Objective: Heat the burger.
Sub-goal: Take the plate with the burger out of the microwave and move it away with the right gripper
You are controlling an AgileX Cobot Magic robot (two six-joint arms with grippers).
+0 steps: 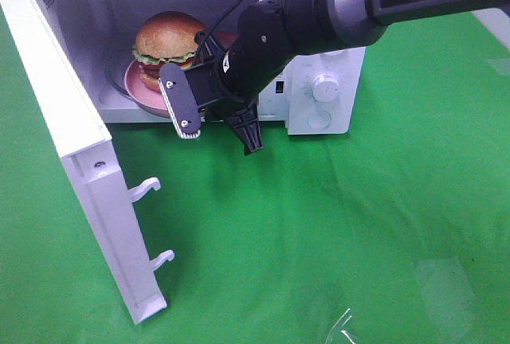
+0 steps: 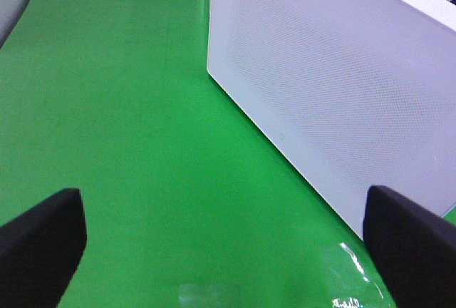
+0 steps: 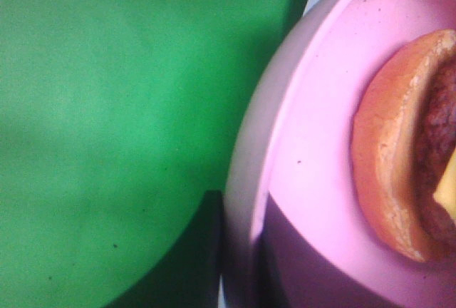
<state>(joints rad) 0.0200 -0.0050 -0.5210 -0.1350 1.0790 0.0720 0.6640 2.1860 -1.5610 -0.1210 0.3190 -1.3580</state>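
The burger [image 1: 167, 41], with a golden bun, lettuce frill and patty, sits on a pink plate [image 1: 137, 81] at the mouth of the open white microwave [image 1: 319, 93]. My right gripper [image 1: 185, 121] reaches across from the right and meets the plate's front rim. In the right wrist view the plate [image 3: 320, 144] fills the right part of the frame with the burger's bun [image 3: 388, 151] on it. The right gripper [image 3: 239, 272] appears shut on the rim. My left gripper [image 2: 228, 258] is open over the green cloth with nothing between its fingers [image 2: 43, 244], and does not show in the exterior high view.
The microwave door [image 1: 88, 161] stands swung wide open to the front left, with its latch hooks [image 1: 147, 189] sticking out. Its outer face [image 2: 335, 87] lies close to my left gripper. Control knobs [image 1: 325, 85] are on the right. Green cloth [image 1: 335, 240] covers the table.
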